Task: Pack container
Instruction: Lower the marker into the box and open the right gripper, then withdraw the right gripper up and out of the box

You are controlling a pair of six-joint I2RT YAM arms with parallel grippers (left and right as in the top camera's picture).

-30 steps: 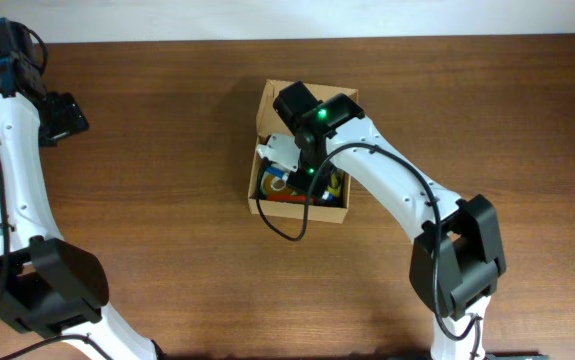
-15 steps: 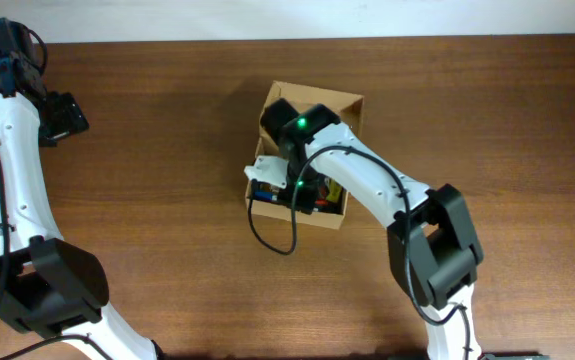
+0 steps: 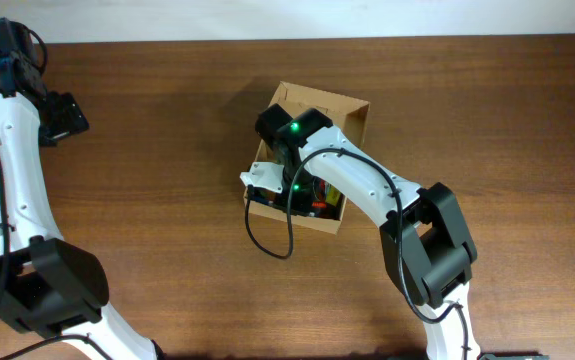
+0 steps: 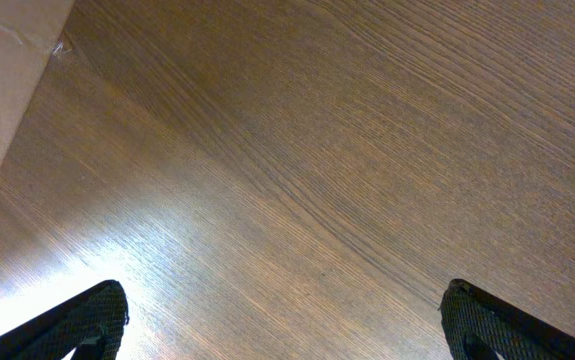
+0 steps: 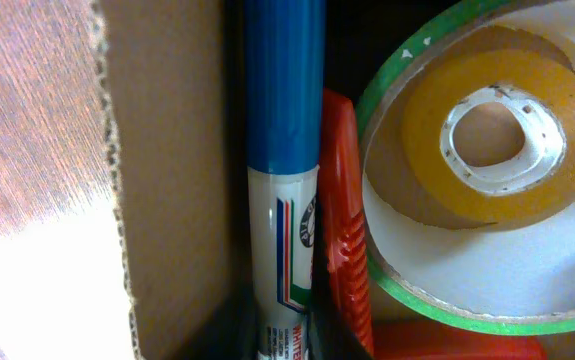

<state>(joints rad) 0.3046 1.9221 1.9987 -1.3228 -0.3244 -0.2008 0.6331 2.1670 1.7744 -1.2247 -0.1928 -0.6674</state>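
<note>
Reaching in: the right gripper is lowered inside the container, just left of centre in the overhead frame. The wrist hides its jaws from above, but its own camera faintly shows them nearly closed; I cannot tell whether they are moving.
Contents up close: a blue-capped marker lies along the cardboard wall at the left of the wrist frame. An orange-red item touches it, and a green-rimmed tape roll lies flat at right.
Why so arranged: the long marker hugs the wall, probably leaving the middle free for the wide roll.
Lid: the flap lid stands open toward the upper right, so the arm can enter from above. It is not yet closed.
Stage: loading looks well along, judging by the crowded interior.
Left gripper: at the upper left of the overhead frame, well apart from the box. Its jaws are spread wide over bare wood and hold nothing, likely parked out of the way.
Worktop: dark brown wood grain, with a bright glare patch at the lower left of the left wrist frame.
Room: only a pale strip shows beyond the far edge, along the top of the overhead frame.
</note>
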